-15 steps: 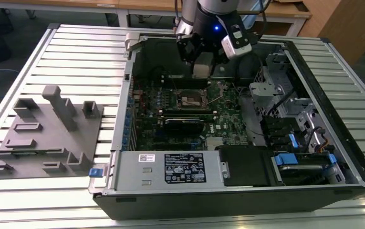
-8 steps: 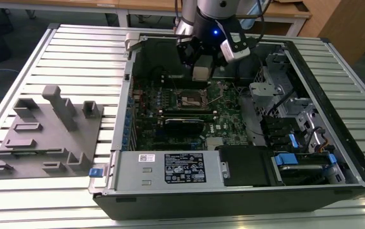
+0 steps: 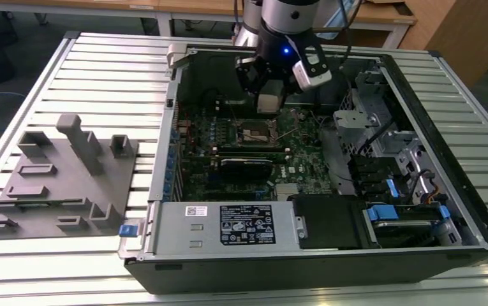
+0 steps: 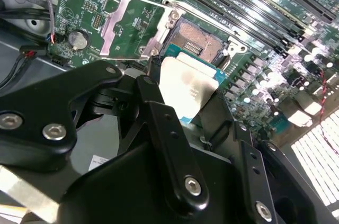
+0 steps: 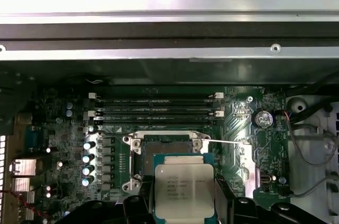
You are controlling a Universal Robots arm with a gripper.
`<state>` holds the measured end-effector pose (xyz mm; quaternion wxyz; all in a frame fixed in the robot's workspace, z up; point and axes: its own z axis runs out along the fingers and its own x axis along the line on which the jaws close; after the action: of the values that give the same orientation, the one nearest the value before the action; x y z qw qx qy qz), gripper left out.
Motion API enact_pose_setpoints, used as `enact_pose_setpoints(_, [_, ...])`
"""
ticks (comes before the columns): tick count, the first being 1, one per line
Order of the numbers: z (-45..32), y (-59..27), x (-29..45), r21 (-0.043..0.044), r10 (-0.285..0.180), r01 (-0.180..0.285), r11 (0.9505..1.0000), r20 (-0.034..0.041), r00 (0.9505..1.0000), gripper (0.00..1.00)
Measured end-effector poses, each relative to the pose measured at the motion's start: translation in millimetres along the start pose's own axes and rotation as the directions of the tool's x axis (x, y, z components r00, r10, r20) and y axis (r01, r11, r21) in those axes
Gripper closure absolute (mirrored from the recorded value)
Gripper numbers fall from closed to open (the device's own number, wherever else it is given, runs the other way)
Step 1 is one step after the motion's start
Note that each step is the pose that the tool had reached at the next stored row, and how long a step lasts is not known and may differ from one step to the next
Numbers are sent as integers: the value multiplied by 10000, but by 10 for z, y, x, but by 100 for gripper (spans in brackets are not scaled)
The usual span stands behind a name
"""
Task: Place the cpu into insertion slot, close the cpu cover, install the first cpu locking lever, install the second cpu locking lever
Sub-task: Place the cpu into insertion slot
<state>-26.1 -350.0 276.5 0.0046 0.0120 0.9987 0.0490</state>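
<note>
My gripper is shut on the cpu, a flat square chip with a pale metal top, and holds it by two opposite edges between black fingers. In the first wrist view the cpu hangs just short of the insertion slot and partly overlaps its near edge. The insertion slot is open and dark, with nothing in it. The cpu cover stands flipped open beside it. In the exterior view the gripper hovers above the slot inside the case.
A thin lever rod lies beside the socket. Long memory slots run behind it. The power supply and drive bays crowd the case's near and right sides. A grey fixture block sits on the table at the exterior view's left.
</note>
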Motion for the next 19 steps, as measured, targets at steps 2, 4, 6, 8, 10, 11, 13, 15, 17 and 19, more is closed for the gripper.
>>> enact_pose_setpoints(2, [24, -4, 8, 0, -6, 6, 10000, 41, 10000, 46])
enact_pose_setpoints(4, [49, -8, 20, -1, -12, 12, 10000, 80, 10000, 46])
enact_pose_setpoints(6, [77, -12, 38, -2, -16, 16, 10000, 115, 9999, 46])
enact_pose_setpoints(8, [104, -15, 57, -3, -20, 20, 10000, 144, 9999, 46])
enact_pose_setpoints(10, [133, -19, 71, -3, -22, 22, 10000, 163, 9999, 46])
enact_pose_setpoints(11, [149, -21, 77, -3, -24, 24, 10000, 170, 9999, 46])
enact_pose_setpoints(13, [183, -24, 85, -4, -26, 26, 10000, 181, 9998, 46])
enact_pose_setpoints(15, [216, -28, 90, -5, -28, 28, 10000, 189, 9998, 46])
enact_pose_setpoints(17, [238, -30, 98, -3, -28, 28, 10000, 191, 9998, 46])
enact_pose_setpoints(19, [259, -33, 111, -1, -28, 28, 10000, 191, 9998, 46])
